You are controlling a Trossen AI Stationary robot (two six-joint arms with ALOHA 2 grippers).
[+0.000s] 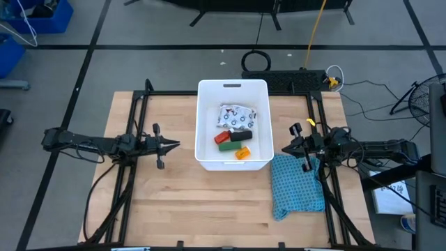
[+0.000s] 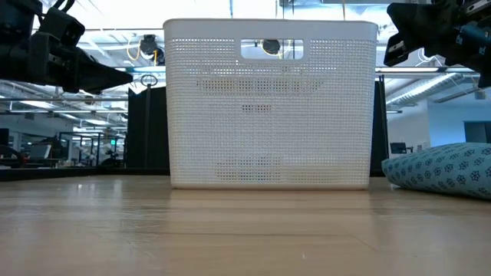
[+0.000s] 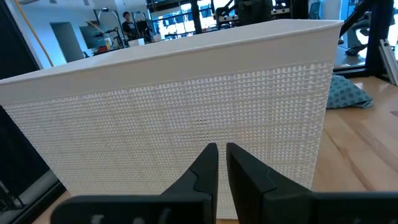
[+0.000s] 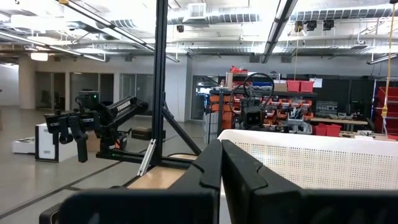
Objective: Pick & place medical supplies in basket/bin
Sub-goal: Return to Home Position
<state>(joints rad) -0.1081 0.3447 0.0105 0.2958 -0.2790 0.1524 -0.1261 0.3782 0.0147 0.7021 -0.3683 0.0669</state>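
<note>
The white bin (image 1: 233, 87) stands in the middle of the table toward its far edge, and also shows in the low view (image 2: 270, 107). Inside it lie the white printed pouch (image 1: 237, 115), a black piece (image 1: 240, 134), a red piece (image 1: 221, 137), a green piece (image 1: 228, 146) and an orange piece (image 1: 242, 153). My left gripper (image 1: 174, 145) hovers left of the bin, shut and empty, pointing at its wall (image 3: 222, 152). My right gripper (image 1: 284, 150) hovers right of the bin, shut and empty (image 4: 221, 149).
A teal-blue patterned cloth (image 1: 297, 185) lies bunched on the table right of the bin, under the right arm, and shows in the low view (image 2: 441, 170). Black frame rails (image 1: 132, 174) run along both sides of the table. Bare wood (image 1: 209, 202) lies near the bin's front.
</note>
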